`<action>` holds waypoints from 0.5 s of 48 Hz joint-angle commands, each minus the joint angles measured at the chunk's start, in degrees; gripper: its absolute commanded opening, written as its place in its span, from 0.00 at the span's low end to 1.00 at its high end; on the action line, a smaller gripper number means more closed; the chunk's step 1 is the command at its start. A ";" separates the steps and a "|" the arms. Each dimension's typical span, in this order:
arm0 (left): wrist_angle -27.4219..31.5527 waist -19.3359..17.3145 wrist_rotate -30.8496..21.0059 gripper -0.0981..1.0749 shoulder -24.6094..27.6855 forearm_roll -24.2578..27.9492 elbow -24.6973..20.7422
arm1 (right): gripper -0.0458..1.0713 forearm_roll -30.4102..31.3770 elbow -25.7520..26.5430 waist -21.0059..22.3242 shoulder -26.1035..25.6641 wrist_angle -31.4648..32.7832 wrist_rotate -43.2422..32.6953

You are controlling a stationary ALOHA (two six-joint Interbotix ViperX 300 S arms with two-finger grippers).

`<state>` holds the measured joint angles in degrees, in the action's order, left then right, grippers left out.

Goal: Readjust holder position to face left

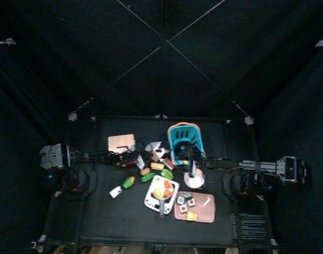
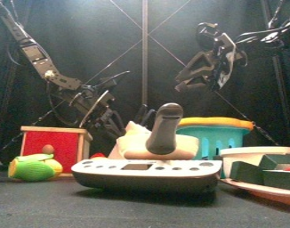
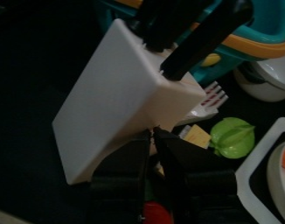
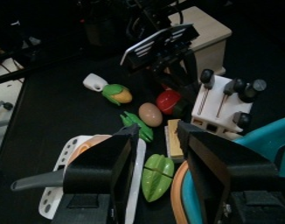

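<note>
Right wrist view: holder [image 4: 212, 26] just beside left claw [image 4: 163, 45], whose grip I cannot tell.

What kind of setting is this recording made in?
It looks like a robot test pen, not a real kitchen: black curtains close in a small black table, and two arms work over toy kitchenware, such as a teal basket, a knife block and play food.

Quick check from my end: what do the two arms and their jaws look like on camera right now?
Both arms are black, built of jointed links with black cables looped along them. The left gripper and right gripper each end in two black, flat-faced jaws. In the right wrist view the right jaws are broad, blocky and matte. No markings are legible.
</note>
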<state>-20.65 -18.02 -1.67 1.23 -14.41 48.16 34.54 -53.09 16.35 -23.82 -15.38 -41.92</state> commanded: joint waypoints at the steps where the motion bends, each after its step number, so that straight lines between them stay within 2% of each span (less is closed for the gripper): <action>1: 0.26 -1.49 -0.26 0.58 -0.79 -0.18 -0.62 | 0.75 0.00 0.62 0.26 -1.23 -0.44 0.00; 24: 0.53 -6.33 -0.18 0.58 -2.90 -1.32 -0.79 | 0.75 -0.09 0.53 0.26 -1.14 -0.44 0.00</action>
<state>-19.95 -23.64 -1.93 -0.62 -15.82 48.34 34.54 -53.09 16.44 -23.82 -15.29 -41.92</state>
